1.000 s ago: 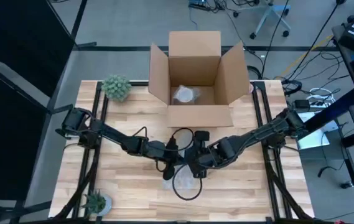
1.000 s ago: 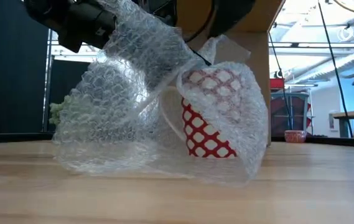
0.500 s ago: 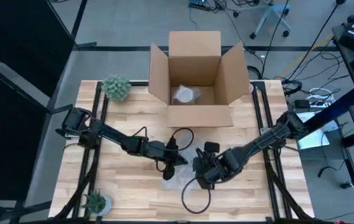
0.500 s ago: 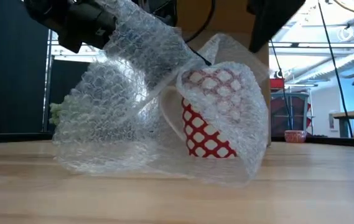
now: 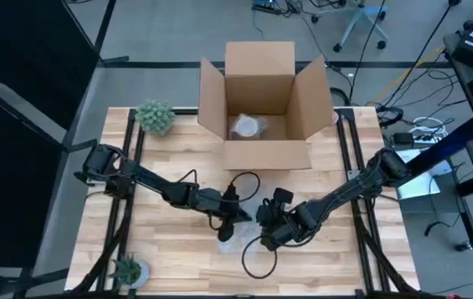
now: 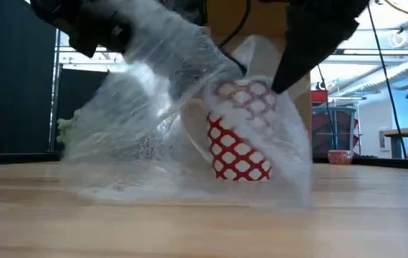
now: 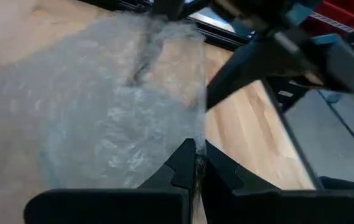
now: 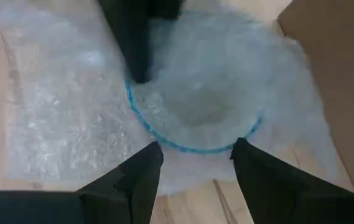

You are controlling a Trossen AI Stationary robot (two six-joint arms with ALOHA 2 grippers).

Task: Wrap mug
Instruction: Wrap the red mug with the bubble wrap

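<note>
- Left arm: reaches from the surface's left edge toward the centre. The left gripper has its jaws closed on a fold of the bubble wrap, holding it raised above the wood.
- Mug: white with a red lattice pattern. It stands upright at the centre of the surface, partly under the bubble wrap.
- Right arm: reaches from the right edge toward the centre. The right gripper hovers over the mug's mouth, jaws open and gripping nothing.
- Cardboard box: stands open at the far side of the surface, well apart from both grippers.
- View differences: only the low view shows the mug's pattern. Only the right wrist view shows the blue rim through the wrap. The high view alone shows both arm poses and the box.
</note>
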